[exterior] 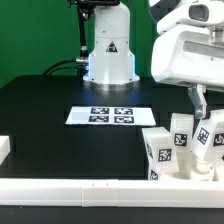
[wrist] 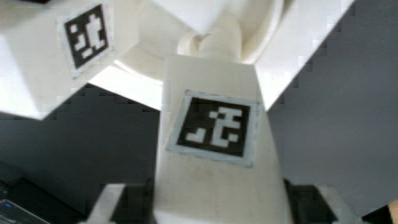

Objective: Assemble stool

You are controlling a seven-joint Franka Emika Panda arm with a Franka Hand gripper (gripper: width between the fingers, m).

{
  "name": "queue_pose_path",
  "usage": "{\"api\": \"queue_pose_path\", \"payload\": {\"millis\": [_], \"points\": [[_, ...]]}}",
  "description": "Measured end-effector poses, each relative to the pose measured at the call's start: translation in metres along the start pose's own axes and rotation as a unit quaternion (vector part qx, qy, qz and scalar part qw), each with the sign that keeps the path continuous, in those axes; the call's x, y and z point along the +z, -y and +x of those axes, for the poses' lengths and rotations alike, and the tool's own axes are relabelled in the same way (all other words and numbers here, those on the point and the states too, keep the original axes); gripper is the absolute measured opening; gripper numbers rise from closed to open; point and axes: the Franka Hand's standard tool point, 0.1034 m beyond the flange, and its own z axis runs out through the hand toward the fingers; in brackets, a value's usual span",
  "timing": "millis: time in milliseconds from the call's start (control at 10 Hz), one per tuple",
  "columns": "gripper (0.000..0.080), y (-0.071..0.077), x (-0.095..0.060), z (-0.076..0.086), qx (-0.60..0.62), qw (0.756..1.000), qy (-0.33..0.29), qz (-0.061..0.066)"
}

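Note:
Several white stool legs with black-and-white tags stand crowded at the exterior view's right front: one (exterior: 157,150), one (exterior: 181,135) and one (exterior: 207,135) under my gripper (exterior: 200,112). In the wrist view my gripper (wrist: 214,208) has its fingers (wrist: 118,205) on both sides of a tagged leg (wrist: 215,125), with the dark pads against it, so it looks shut on that leg. A second tagged leg (wrist: 75,50) lies close beside it, and more white parts (wrist: 240,30) beyond. I cannot make out the round seat for certain.
The marker board (exterior: 106,115) lies on the black table in the middle. The robot base (exterior: 108,55) stands behind it. A long white rail (exterior: 70,188) runs along the front edge, and a white block (exterior: 4,148) sits at the exterior view's left.

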Motion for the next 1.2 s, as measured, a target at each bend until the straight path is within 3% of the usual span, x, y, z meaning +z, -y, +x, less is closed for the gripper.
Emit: {"api": "queue_pose_path", "payload": {"millis": [400,900,1200], "points": [[0.0321,-0.002,0.002,0.002,0.006,1.000,-0.007,-0.001],[0.0321,0.000,0.015,-0.012,-0.004,1.000,0.005,-0.003],[0.0321,0.003,0.017,-0.010,0.003,1.000,-0.008,-0.003]]}}
